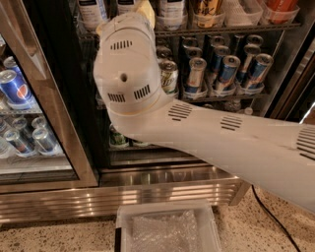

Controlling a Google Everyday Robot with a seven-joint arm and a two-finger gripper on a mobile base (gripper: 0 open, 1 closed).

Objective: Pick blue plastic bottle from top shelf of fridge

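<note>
The fridge (162,189) stands open with black inner walls and a steel base. Its top shelf (221,29) is a dark wire rack with clear trays. Wide plastic bottles with white labels and dark print stand there, one at the left (93,10) and one further right (171,10). Only their lower parts show, so I cannot read the print. My big white arm (147,98) fills the middle. A pale yellow part of my gripper (142,11) shows above the arm housing, at the top shelf between those bottles.
Blue-and-silver cans (226,69) fill the second shelf, and green cans (118,138) sit lower down. A glass case with Pepsi cans (15,86) stands at the left. A white bin (167,229) and a black cable (268,211) lie on the floor.
</note>
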